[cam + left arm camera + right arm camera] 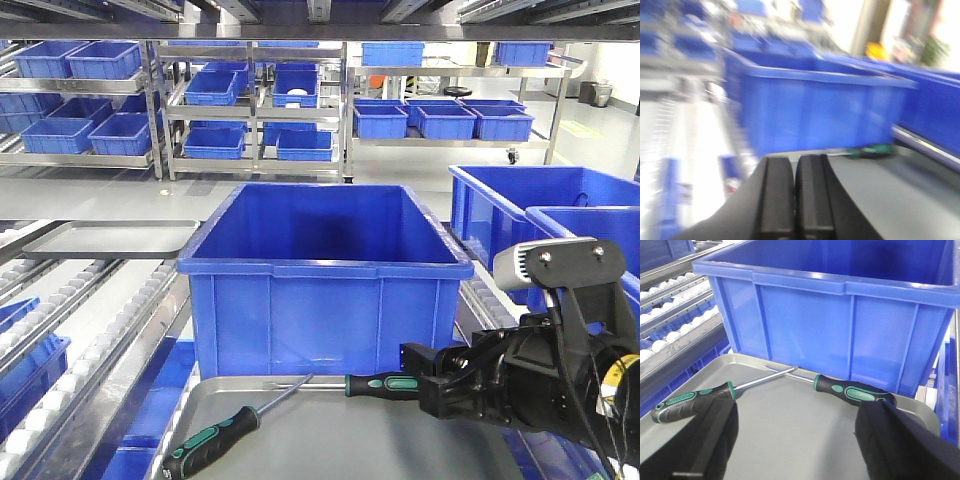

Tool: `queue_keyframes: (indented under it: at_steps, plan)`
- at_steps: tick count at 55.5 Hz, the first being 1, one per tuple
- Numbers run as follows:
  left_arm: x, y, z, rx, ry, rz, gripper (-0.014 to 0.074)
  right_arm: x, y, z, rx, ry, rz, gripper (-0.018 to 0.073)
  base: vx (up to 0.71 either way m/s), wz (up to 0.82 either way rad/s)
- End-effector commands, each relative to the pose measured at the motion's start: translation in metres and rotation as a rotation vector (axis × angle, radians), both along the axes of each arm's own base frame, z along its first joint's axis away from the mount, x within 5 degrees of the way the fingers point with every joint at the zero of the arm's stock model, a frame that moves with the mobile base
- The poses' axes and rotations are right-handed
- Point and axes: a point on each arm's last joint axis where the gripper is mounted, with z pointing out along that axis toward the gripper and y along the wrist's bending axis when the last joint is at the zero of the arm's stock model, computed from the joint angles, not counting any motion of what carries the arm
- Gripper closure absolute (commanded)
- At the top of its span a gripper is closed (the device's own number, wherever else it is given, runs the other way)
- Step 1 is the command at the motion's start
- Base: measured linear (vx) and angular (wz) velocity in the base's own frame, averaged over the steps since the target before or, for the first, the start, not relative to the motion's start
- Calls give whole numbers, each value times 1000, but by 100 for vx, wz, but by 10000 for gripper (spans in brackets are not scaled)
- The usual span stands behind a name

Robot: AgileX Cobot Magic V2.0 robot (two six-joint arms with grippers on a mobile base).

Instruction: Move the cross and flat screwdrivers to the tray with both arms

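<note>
I am reporting from both of my wrists and from the front camera.

My right gripper (795, 440) is hovering low over the tray (790, 440), its jaws standing wide apart and grasping nothing. The dark fingers (705, 435) are framing the bottom of my right wrist view, one at each side. From the front, this right gripper (425, 375) is sitting just beside the handle end of the far screwdriver; whether it is touching, I cannot tell.

My left gripper (795, 200) is showing its two black pads (776, 200) pressed together, clenched on nothing visible. The left wrist view is blurring heavily.

Both screwdrivers are lying flat inside the silver-grey tray. The near screwdriver (692, 401) is lying toward the tray's left side, its shaft pointing up and to the right. The far screwdriver (852, 390) is lying along the tray's back edge, just in front of the large blue bin (840, 310). Their thin shafts are meeting or crossing near the tray's back rim; I cannot tell which passes over which.

In the front view the near screwdriver (210, 442) is resting near the tray's left rim (185, 410), and the far screwdriver (380, 383) by the blue bin (320, 290). A second flat metal tray (110, 240) is sitting on the roller conveyor (60, 340) to the left, well apart.
</note>
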Motion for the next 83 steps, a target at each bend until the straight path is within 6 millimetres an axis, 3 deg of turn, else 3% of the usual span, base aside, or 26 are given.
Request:
queue_keyframes:
  at_steps: [1,9,16,26,63,75,83]
  plan:
    - [-15,12,-6,-24,-132,74,571,-2,0,24,47,-129,5,-8,0,0]
    - [-37,24,-37,-33,-182,175,604,-2,0,24,47,-129,5,-8,0,0]
    - [-43,26,-69,-32,-191,204,603,-2,0,24,47,-129,5,-8,0,0]
    - [-40,26,-86,13,2,204,602,-2,0,23,44,-122,5,-8,0,0]
    - [-40,26,-91,26,57,203,602,-4,-7,29,2,-168,1,6,0,0]
    - [-40,26,-91,26,57,203,602,-37,-30,20,49,-246,-34,85,0,0]
    - [-40,26,-91,26,57,203,602,-66,-62,-20,136,-254,-162,188,0,0]
